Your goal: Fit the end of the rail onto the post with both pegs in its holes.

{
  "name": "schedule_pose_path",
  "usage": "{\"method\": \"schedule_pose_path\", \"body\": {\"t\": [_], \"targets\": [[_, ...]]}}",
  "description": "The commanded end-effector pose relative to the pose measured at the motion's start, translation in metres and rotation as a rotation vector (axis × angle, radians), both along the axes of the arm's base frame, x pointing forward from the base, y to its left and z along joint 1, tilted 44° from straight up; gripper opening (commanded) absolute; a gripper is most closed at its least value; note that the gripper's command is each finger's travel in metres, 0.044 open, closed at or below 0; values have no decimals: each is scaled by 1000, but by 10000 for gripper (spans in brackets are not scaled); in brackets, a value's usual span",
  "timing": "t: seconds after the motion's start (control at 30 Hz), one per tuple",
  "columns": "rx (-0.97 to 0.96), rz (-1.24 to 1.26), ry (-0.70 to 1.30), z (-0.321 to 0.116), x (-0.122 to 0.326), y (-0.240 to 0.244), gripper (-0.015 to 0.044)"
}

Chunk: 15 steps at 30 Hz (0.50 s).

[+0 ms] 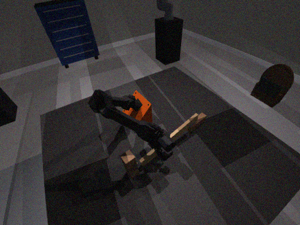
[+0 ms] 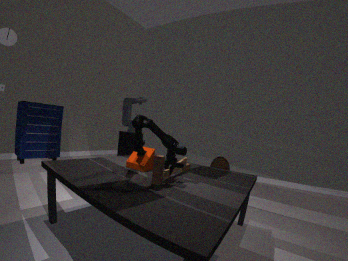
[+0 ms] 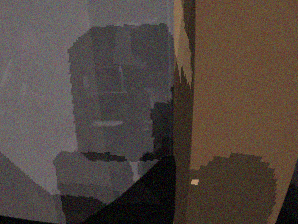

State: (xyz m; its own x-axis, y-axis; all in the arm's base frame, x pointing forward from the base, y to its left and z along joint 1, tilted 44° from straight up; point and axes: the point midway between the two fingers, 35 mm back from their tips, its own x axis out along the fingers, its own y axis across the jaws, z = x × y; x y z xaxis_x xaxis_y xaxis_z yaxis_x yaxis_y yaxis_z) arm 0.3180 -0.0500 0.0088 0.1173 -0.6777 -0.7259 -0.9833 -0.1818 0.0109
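Observation:
The pale wooden rail (image 1: 184,125) (image 2: 166,173) (image 3: 240,90) runs from beside the post to the low footboard block (image 1: 203,116) at the far right; the bracket fit is too dark to tell. The post (image 1: 130,159) (image 2: 158,170) stands upright by the rail's near end, its top above that end. Pegs and holes cannot be made out, nor whether rail and post touch or whether the rail is level. My gripper (image 1: 165,155) (image 2: 171,169) reaches down over the rail's nearer half and is shut on it. In the wrist view the rail's broad face fills the right side.
The orange arm mount (image 1: 146,107) (image 2: 140,164) stands behind the post. The dark table (image 1: 75,126) (image 2: 197,213) bears hard shadows around the arm and post. A blue cabinet (image 1: 67,31) (image 2: 39,131), a black pedestal (image 1: 168,40) and a round brown object (image 1: 276,83) (image 2: 220,163) stand beyond the table.

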Motion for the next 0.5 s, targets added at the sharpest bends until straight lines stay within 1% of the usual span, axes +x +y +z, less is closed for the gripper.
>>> {"method": "schedule_pose_path", "body": {"t": [0.0, 0.47], "targets": [[-3, 1, 1, 1, 0, 2, 0], [-3, 1, 0, 7, 0, 7, 0]]}}
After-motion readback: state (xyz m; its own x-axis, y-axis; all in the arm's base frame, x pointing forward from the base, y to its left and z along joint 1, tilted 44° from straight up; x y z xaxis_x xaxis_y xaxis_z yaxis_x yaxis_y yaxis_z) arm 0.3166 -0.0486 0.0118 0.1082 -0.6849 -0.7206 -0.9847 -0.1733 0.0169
